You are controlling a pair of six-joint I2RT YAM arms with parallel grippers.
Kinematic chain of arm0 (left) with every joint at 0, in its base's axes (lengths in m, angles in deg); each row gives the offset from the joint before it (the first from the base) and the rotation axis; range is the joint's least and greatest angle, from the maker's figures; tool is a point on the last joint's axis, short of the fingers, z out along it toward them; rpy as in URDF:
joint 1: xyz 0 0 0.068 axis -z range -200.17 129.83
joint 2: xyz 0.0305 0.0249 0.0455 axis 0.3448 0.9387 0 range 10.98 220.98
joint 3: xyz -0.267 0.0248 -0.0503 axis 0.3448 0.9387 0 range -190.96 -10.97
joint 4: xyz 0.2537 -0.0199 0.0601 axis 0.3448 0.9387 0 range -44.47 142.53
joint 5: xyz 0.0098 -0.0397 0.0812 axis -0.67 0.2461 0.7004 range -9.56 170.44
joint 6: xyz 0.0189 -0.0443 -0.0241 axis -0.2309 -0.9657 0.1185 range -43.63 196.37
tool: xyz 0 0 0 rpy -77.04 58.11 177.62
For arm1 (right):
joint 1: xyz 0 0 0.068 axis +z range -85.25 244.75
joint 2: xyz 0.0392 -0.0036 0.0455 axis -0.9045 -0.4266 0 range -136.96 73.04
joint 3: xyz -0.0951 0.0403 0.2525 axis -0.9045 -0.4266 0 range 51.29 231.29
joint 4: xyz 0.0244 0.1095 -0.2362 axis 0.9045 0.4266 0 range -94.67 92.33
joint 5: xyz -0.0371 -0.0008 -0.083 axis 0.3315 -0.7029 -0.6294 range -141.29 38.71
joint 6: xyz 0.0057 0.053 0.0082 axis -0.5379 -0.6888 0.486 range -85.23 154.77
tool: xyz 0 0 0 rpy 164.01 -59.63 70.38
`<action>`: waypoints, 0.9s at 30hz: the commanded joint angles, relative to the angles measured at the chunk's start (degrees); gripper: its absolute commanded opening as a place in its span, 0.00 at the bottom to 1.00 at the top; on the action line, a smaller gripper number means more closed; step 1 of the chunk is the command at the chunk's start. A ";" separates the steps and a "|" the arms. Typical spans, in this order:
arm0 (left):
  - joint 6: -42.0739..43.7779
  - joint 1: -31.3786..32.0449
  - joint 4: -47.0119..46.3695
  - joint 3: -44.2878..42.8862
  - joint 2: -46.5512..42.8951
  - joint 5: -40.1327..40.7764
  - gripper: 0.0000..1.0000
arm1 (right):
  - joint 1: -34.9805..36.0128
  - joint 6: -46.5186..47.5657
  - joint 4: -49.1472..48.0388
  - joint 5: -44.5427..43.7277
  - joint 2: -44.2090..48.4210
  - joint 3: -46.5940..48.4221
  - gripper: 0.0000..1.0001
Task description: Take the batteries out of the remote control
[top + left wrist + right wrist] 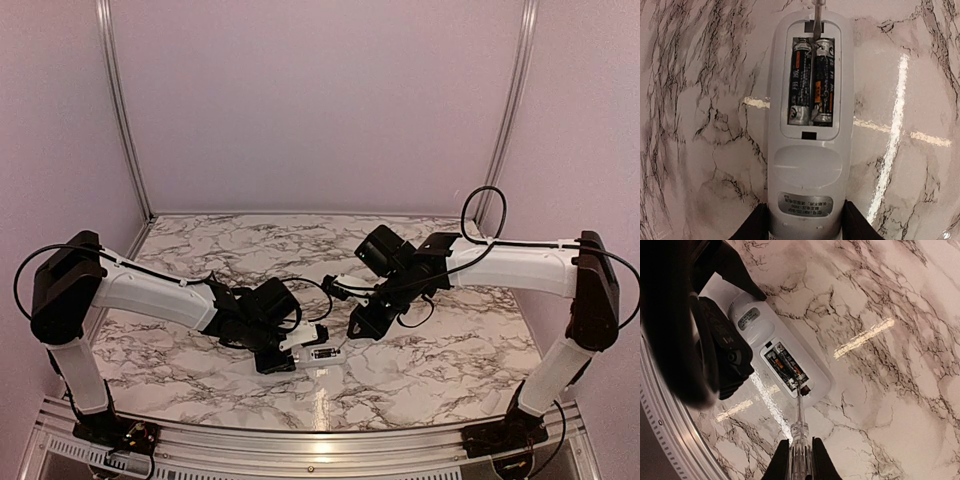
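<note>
The white remote control (809,165) lies back face up on the marble table, its battery bay open. Two dark batteries (811,82) sit side by side in the bay. My left gripper (806,227) is shut on the remote's near end, one black finger on each side. My right gripper (801,462) is shut on the clear handle of a thin grey screwdriver (800,432). Its tip rests at the far end of the bay, between the batteries (786,369). In the top view the remote (325,354) lies between the left gripper (288,352) and the right gripper (358,325).
The marble table (420,370) spreads around the remote. A metal rail (300,450) runs along its near edge, close below the remote. Pink walls close the back and sides. The left arm's black wrist (720,350) sits right beside the remote.
</note>
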State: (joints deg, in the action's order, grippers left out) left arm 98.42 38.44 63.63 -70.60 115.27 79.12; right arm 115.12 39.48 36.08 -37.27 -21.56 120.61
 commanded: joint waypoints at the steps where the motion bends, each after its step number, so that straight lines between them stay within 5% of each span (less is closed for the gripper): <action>1: -0.56 -0.25 0.46 -1.53 1.37 2.54 0.00 | 1.30 -0.06 0.49 2.09 -0.84 1.67 0.00; 11: -3.48 -0.25 -0.17 -0.86 0.80 3.34 0.00 | -0.63 -4.30 4.06 -4.37 4.41 4.10 0.00; 27: -2.36 1.38 -6.27 2.88 -8.14 12.29 0.00 | -4.27 -7.01 3.29 6.42 5.16 2.85 0.00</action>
State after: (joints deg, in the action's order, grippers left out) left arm 94.68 38.77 60.57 -68.04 111.19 87.86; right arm 111.05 32.22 38.72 -34.15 -15.44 121.63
